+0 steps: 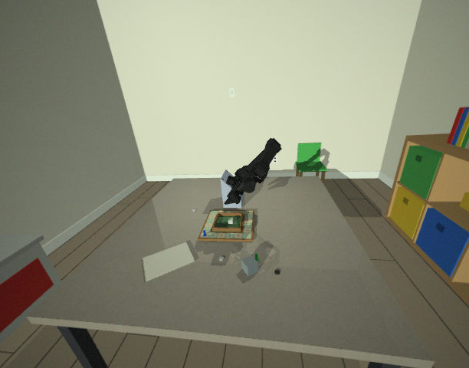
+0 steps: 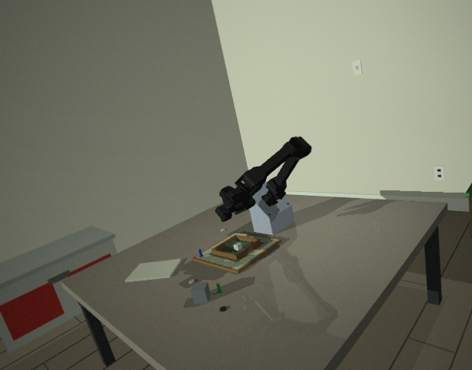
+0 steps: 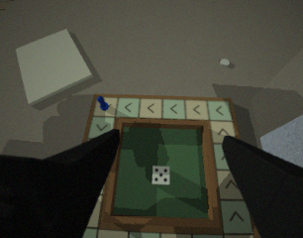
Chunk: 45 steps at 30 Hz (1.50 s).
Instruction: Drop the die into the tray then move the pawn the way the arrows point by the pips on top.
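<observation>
Below the empty, wide-open fingers (image 1: 231, 202) (image 2: 223, 220), the white die (image 1: 230, 221) (image 2: 237, 246) (image 3: 160, 175) shows five dark pips.

Dim, muted light across room; far wall (image 1: 258, 79) (image 2: 328, 119) brightest, side wall (image 1: 48, 79) (image 2: 109, 99) in gray shade. Arm's shadow on table (image 1: 306, 293) (image 2: 244, 334) (image 3: 156, 50); pale reflections on tabletop in exterior view. Wrist view soft, fingers near-black.

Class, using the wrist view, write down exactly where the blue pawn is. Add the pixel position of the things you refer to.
The blue pawn (image 1: 204, 233) (image 2: 200, 253) (image 3: 103, 103) stands, in the wrist view, on the board's (image 1: 225, 240) (image 2: 239, 271) (image 3: 163, 97) upper-left corner square.
</observation>
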### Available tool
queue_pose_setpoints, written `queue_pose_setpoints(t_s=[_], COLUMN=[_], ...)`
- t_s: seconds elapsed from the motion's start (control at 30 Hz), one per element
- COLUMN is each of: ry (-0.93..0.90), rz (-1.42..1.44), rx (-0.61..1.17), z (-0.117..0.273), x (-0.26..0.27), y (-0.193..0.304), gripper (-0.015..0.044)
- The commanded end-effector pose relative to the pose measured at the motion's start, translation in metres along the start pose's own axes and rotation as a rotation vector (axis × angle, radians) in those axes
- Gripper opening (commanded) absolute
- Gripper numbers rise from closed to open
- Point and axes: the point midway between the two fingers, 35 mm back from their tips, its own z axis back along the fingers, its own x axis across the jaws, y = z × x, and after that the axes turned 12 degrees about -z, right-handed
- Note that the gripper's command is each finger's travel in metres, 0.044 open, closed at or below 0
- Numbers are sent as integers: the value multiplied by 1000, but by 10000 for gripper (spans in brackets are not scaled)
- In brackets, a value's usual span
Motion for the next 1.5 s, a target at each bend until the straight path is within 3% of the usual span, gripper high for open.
queue_pose_setpoints(t_s=[0.0, 0.13, 0.23, 0.3, 0.5, 0.57, 0.63, 0.87, 1.27, 1.47], ry=[41, 190, 192, 178, 178, 202, 177, -98, -415, -445], rz=[16, 44, 16, 3, 3, 11, 71, 681, 1285, 1337], rx=[56, 444, 755, 828, 828, 736, 746, 814, 804, 799], z=[-4, -36, -46, -48, -48, -48, -50, -86, -142, -148], x=[-2, -9, -6, -4, -4, -7, 0, 68, 120, 122], y=[-2, 11, 15, 15, 15, 15, 14, 3, -9, -11], gripper=[440, 440, 440, 440, 440, 440, 387, 204, 200, 200])
